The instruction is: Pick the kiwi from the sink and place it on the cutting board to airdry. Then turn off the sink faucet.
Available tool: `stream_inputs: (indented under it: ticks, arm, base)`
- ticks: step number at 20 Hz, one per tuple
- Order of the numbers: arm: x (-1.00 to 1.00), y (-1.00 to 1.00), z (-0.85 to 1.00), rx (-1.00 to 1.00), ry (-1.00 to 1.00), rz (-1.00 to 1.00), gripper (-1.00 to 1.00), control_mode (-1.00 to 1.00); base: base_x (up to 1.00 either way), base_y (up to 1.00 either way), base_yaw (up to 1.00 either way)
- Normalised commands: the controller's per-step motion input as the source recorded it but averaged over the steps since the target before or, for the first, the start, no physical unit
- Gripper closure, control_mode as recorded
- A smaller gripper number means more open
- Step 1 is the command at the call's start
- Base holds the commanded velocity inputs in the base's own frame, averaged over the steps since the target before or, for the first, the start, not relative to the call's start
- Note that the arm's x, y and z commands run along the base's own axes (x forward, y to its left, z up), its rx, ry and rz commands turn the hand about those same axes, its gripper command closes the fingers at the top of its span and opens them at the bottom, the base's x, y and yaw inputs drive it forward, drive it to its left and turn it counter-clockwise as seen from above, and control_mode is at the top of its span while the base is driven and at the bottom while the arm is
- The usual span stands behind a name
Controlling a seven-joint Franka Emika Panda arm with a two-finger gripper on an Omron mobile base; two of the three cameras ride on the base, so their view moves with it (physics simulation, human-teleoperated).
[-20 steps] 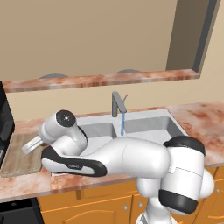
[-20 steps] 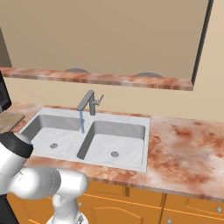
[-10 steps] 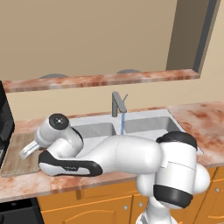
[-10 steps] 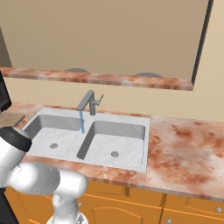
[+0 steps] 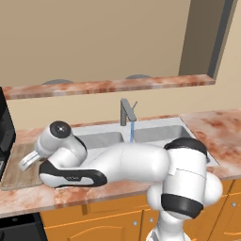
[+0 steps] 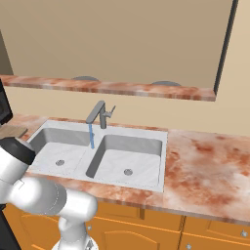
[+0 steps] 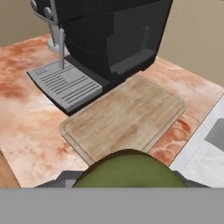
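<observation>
Pinching the kiwi (image 7: 129, 168), claw (image 5: 27, 161) now farther left over the cutting board (image 7: 124, 119); faucet (image 6: 99, 114) running

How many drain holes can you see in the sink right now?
2, in the right base view: one drain in the basin under the running water, the other drain in the basin beside it. The sink hides nothing else there.

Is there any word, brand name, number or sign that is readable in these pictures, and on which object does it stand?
None readable.
Dark band on the robot arm: faint marks, too small to read.
Coffee machine, cutting board, sink faucet: no text.
</observation>
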Motion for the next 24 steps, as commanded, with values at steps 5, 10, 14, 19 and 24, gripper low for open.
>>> stream_inputs:
  ticks: [5,10,14,19,24]
  arm:
    - [0.09,0.00,-0.20,0.00,0.08,0.00,1.00,-1.00]
    - [0.12,0.01,-0.14,0.00,0.09,0.00,1.00,-1.00]
    - [0.07,0.00,-0.09,0.00,0.05,0.00,1.00,-1.00]
    - [0.01,0.04,-0.05,-0.02,0.01,0.00,1.00,-1.00]
    - [0.00,0.06,-0.07,-0.04,0.00,0.00,1.00,-1.00]
  base:
    - [0.00,0.00,0.00]
    - [0.00,0.00,0.00]
    - [0.00,0.00,0.00]
    - [0.00,0.00,0.00]
    - [0.00,0.00,0.00]
